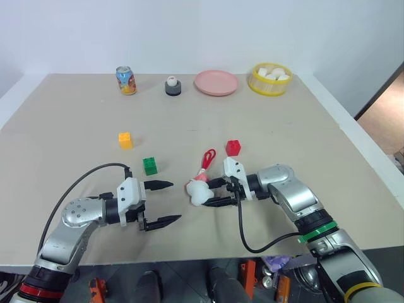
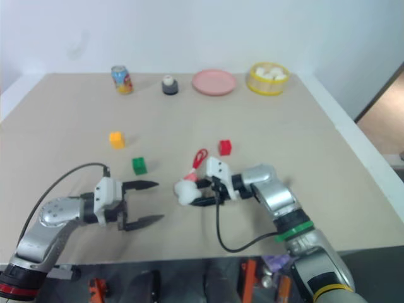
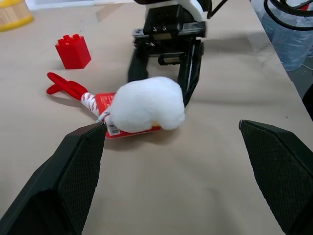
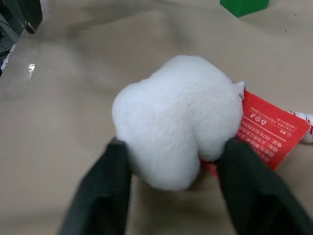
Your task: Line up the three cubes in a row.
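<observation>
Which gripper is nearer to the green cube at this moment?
The left. The left gripper hangs open just below and beside the green cube, apart from it. The right gripper sits farther to the cube's right, fingers around the white plush toy.

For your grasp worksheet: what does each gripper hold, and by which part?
The right gripper is closed around the white plush toy with a red tag, its fingers on opposite sides of the fluffy body. The left gripper is open and holds nothing.
</observation>
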{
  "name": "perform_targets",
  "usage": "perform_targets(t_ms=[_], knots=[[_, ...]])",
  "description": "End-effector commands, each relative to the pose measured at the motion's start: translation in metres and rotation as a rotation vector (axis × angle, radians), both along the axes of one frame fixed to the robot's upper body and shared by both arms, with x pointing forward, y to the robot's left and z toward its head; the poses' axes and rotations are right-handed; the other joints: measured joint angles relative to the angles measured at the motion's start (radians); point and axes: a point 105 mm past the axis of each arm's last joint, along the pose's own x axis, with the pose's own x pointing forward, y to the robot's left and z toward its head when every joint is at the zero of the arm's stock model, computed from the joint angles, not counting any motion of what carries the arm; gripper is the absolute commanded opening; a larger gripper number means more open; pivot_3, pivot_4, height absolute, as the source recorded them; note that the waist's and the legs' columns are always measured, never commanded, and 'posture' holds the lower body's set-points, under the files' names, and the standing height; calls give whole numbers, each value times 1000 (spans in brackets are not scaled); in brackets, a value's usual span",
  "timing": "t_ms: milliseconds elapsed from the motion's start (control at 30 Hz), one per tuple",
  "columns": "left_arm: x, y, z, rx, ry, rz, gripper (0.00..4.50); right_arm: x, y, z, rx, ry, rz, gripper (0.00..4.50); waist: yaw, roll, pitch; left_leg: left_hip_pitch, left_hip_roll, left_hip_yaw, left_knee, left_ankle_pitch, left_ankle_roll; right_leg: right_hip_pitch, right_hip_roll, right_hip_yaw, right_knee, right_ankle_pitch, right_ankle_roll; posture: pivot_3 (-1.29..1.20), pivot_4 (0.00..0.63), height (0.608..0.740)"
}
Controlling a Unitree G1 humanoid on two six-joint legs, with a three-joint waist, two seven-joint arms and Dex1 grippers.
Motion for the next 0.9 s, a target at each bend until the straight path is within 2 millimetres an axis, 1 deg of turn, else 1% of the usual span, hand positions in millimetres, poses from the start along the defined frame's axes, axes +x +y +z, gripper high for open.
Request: perform_targets(t_ms=[33, 100, 133, 233, 300, 367, 433, 500, 567, 667, 767, 800, 900], knots=[[0, 0, 9, -8, -42, 5, 4500, 2, -6, -2, -7, -1, -24, 1071, 0, 0, 0, 0, 0, 0, 0, 0, 0, 0, 0, 0, 0, 0, 0, 0, 150, 740], [1, 0, 9, -8, -41, 7, 4500, 2, -7, -2, -2, 3, -27, 353, 0, 0, 0, 0, 0, 0, 0, 0, 0, 0, 0, 0, 0, 0, 0, 0, 150, 740], [1, 0, 9, -11, -42, 8, 4500, 1, -7, -1, 0, 3, -28, 64, 0, 0, 0, 0, 0, 0, 0, 0, 0, 0, 0, 0, 0, 0, 0, 0, 150, 740], [3, 0, 9, -14, -42, 9, 4500, 3, -9, 0, 4, -3, -50, 24, 0, 0, 0, 0, 0, 0, 0, 0, 0, 0, 0, 0, 0, 0, 0, 0, 150, 740], [3, -1, 9, -15, -42, 3, 4500, 7, -15, 4, 10, -2, -92, 24, 0, 0, 0, 0, 0, 0, 0, 0, 0, 0, 0, 0, 0, 0, 0, 0, 150, 740], [3, -4, 8, -14, -41, -12, 4500, 5, -25, 14, 30, 13, -114, 24, 1, 0, 0, 0, 0, 0, 0, 0, 0, 0, 0, 0, 0, 0, 0, 0, 150, 740], [3, -7, 7, -11, -42, -26, 4500, 0, -41, 30, 61, 24, -138, 24, 8, 1, 0, -1, 0, 0, 0, 0, 0, 0, 0, 0, 0, 0, 0, 0, 150, 740], [3, -8, 6, -10, -44, -30, 4500, -3, -49, 38, 74, 29, -154, 24, 10, 1, 1, -3, -1, 0, 0, 0, 0, -1, -1, 0, 0, -1, 2, 0, 150, 740], [6, -10, 7, -9, -52, -37, 4500, -7, -67, 48, 78, 29, -191, 24, 10, 1, 1, -3, 0, 1, 0, 0, 0, -1, -1, 0, 0, -2, 1, 0, 150, 740], [12, -15, 10, -15, -82, -46, 4500, -9, -114, 66, 58, -12, -324, 24, 15, 1, 1, -3, 0, 0, -1, 0, 0, -1, 0, 0, 0, -2, 1, 0, 150, 740], [21, -27, 19, -59, -103, -60, 4500, -5, -175, 85, 13, -88, -547, 24, 23, 1, 1, -3, -1, 1, -1, 0, 0, -1, -1, 1, 0, -3, 2, 0, 150, 740], [24, -33, 23, -78, -105, -69, 4500, -6, -192, 93, 14, -103, -605, 24, 27, 1, 1, -3, -1, 1, -1, 0, 0, -1, -1, 1, -1, -3, 2, 0, 150, 740], [30, -43, 30, -98, -116, -93, 4500, -9, -226, 109, 36, -144, -724, 24, 29, 1, 1, -3, -2, 1, 0, 0, 0, -1, -1, 1, -1, -3, 2, 0, 150, 740]])
